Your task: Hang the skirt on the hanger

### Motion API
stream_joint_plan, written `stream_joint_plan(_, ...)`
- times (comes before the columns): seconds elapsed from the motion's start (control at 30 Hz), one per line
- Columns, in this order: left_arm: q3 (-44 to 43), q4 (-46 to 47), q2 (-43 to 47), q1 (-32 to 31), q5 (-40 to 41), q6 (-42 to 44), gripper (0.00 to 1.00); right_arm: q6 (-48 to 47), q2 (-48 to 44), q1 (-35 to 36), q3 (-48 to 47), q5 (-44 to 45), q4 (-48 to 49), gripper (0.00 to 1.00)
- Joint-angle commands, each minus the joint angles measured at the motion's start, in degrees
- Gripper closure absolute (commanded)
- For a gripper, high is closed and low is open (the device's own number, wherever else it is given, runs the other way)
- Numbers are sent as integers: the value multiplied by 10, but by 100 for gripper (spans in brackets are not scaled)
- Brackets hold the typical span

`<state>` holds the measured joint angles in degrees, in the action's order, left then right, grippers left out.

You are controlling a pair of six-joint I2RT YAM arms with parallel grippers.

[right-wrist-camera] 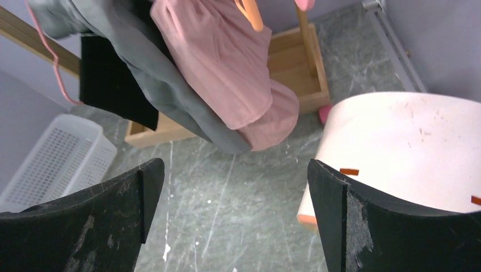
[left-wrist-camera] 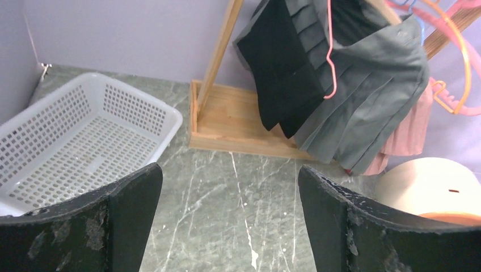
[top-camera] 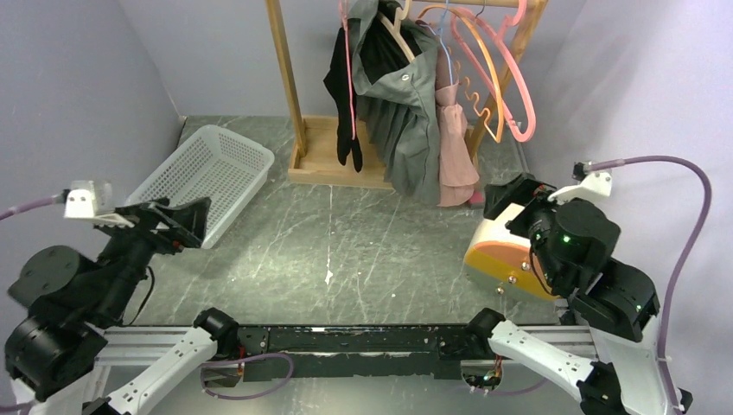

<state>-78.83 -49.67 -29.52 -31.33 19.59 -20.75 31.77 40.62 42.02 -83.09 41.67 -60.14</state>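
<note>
Holds nothing in left end effector, spread wide; same for right end effector, clear of grey skirt upper centre.

three hanging garments, one white basket, one wooden rack, one round container.
</note>
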Motion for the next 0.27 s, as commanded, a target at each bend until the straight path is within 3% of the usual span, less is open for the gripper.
stream_joint_plan(0.0, -43, -36, 10, -3, 13, 27, 6, -42, -6, -4, -17, 11, 37, 0)
stream_joint_plan(0.23, -42, -46, 20, -3, 11, 20, 4, -58, -17, -4, 4, -8, 79, 0)
